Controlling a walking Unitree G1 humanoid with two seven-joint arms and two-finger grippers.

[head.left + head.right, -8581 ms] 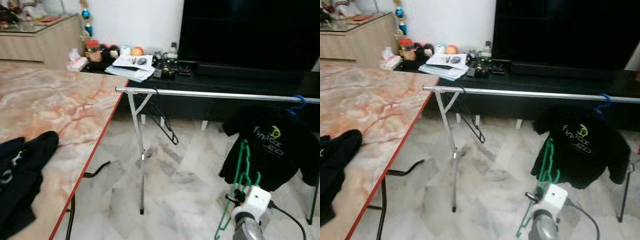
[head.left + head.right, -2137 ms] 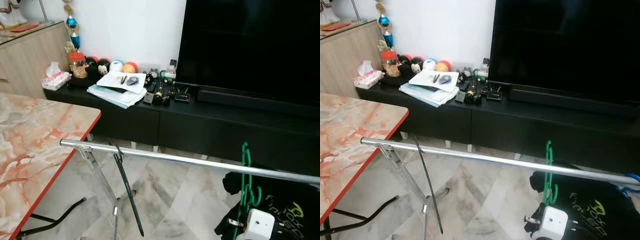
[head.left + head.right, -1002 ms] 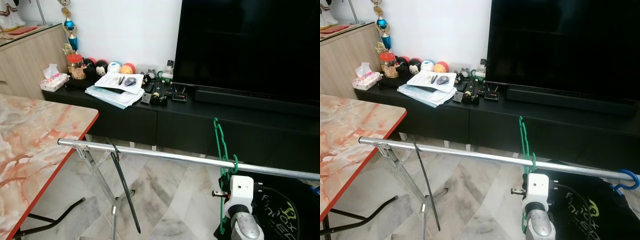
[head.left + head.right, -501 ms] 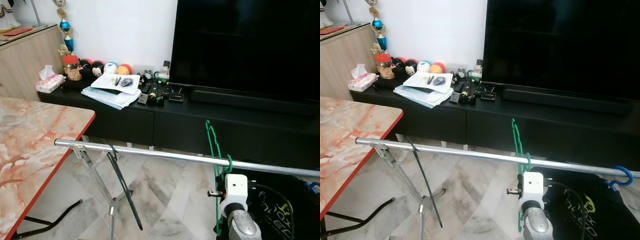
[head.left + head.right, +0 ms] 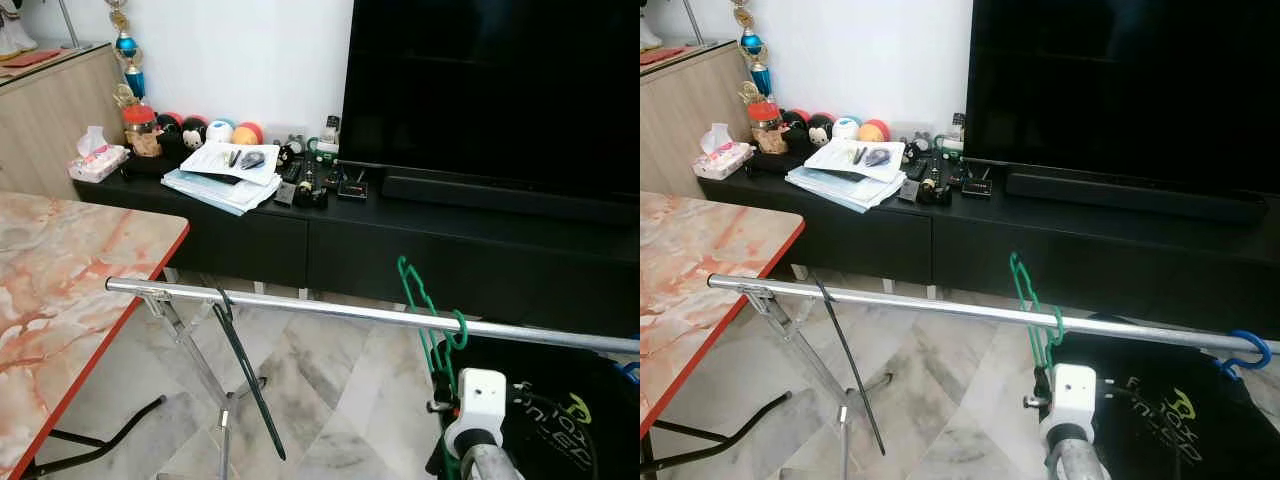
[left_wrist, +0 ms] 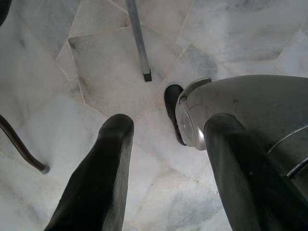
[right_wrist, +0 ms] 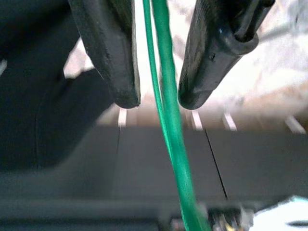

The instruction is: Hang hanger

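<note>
The green hanger has its hook over the drying rack rail, but the right tool sits open with the wire running loose between its fingers, so pulling away crooked might snag it and drag it right off.

Rail and its load
A green hanger is hooked over the rail just above the right gripper; a black hanger is hung well to its left, a blue hook to its right.
</note>
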